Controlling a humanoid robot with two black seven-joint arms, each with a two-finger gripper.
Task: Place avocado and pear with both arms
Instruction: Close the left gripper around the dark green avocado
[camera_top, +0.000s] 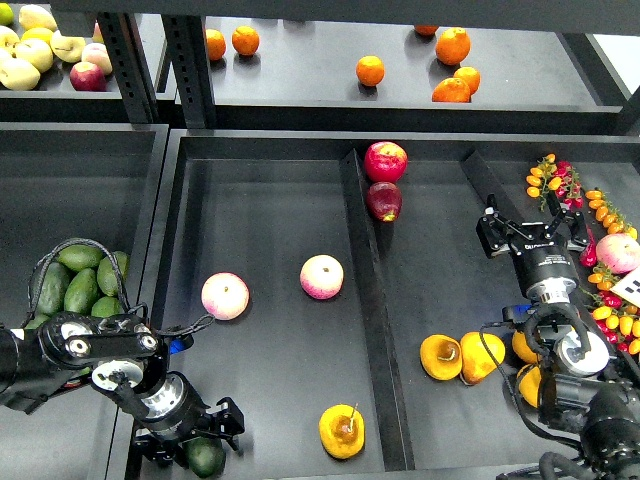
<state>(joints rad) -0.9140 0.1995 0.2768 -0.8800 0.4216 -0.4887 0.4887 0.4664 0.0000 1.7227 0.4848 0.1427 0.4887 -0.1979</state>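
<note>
The avocado (207, 459) lies dark green at the front left of the tray's left compartment, partly hidden under my left gripper (190, 440). The jaws stand wide apart on either side of it, so the gripper looks open. The pear (342, 430), golden with a thin stem, rests on the floor of the same compartment near the front, close to the divider (366, 300). My right gripper (532, 228) is open and empty over the right compartment, far from both fruits.
Two pink-yellow apples (225, 296) (321, 276) lie mid-compartment. Red apples (385, 160) sit at the back by the divider. More yellow pears (441, 356) lie in the right compartment. A pile of avocados (80, 280) lies at the right side of the left bin. Oranges (370, 70) sit on the shelf behind.
</note>
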